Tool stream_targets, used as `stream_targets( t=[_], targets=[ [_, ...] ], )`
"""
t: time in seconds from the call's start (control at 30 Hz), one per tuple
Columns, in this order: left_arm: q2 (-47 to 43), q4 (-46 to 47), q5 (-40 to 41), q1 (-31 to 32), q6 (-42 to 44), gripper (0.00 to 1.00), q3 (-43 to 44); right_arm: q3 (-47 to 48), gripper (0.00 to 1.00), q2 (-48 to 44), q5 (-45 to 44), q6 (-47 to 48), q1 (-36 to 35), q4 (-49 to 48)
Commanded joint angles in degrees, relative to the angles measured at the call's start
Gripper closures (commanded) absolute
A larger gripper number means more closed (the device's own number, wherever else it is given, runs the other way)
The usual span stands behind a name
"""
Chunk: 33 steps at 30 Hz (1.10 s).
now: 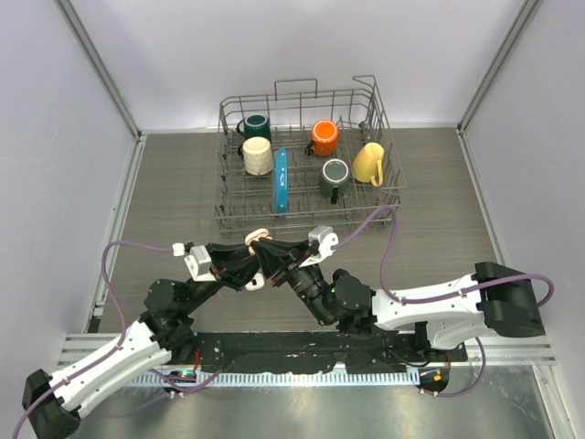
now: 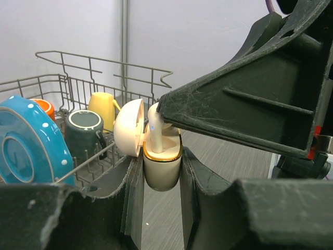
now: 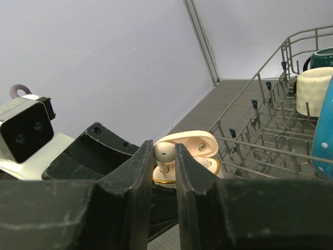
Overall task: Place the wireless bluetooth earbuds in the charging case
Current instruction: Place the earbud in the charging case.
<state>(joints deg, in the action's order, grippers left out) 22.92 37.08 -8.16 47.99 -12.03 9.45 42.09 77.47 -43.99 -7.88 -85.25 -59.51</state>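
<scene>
Left end effector (image 2: 160,162) clamps the upright charging case (image 2: 161,182); right end effector (image 3: 164,152) pinches an earbud (image 2: 155,136), stem down.

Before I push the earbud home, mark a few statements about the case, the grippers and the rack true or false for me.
1. The left gripper is shut on the charging case. True.
2. The lid is closed. False: it stands open, hinged back.
3. The right gripper holds an earbud with its stem at the case's opening. True.
4. The yellow mug sits on the table outside the dish rack. False: it is inside the rack.
</scene>
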Motion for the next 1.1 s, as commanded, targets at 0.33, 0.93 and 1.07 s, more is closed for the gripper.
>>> stream_targets(
  t=[0.33,0.93,1.07],
  targets=[
    [0.1,3.8,1.0,0.2,-0.2,1.00,1.9,-0.6,0.99,-4.3,1.2,-0.7,0.8,-2.9],
    [-0.2,4.1,1.2,0.2,-0.2,1.00,1.6,-1.0,0.99,-0.6,1.8,-3.5,1.1,-2.5],
    [-0.7,3.7,1.5,0.2,-0.1,1.00,1.5,-1.7,0.99,-0.8,1.8,-4.4,1.1,-2.1]
  ],
)
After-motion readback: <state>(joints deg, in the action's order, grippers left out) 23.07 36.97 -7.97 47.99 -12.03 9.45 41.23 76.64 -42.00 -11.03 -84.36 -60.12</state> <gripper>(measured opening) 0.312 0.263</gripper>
